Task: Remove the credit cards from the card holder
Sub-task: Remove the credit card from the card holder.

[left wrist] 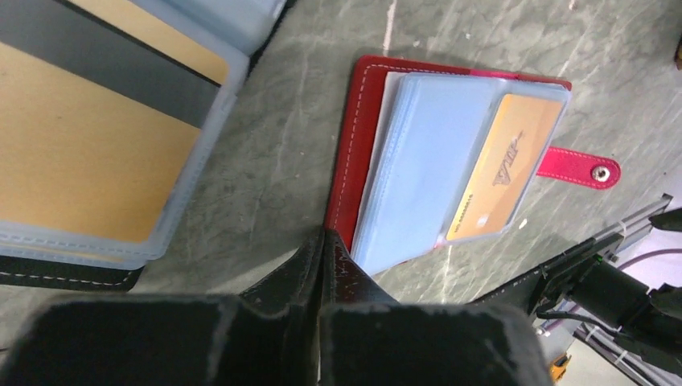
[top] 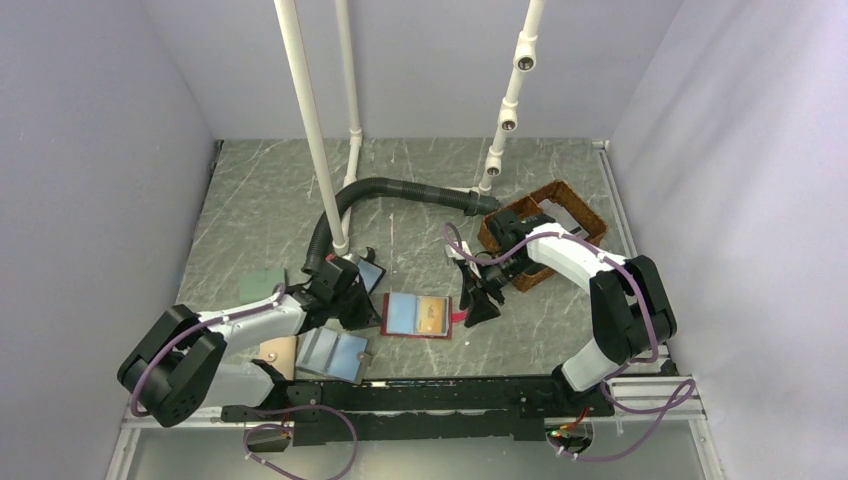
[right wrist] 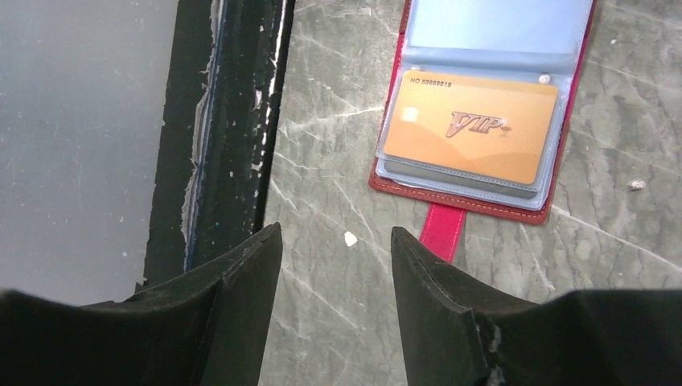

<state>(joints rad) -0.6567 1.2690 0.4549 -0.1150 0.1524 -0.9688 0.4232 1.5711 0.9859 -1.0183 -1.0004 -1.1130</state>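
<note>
Top view: your card holder point(top: 405, 315) lies open on the counter point(top: 520, 340) between both tools, long axis left-right, pull tab point(top: 460, 317) pointing right.
Left wrist: left tool point(left wrist: 323, 257) pinched narrow, its tip touching the card holder's red edge.
Right wrist: right tool point(right wrist: 334, 233) spread wide, pull tab just beyond it; tan credit card point(right wrist: 470, 129) sits sleeved.

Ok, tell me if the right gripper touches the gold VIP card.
Apart. Right wrist view: bare table lies between the open right gripper and the gold VIP card.
</note>
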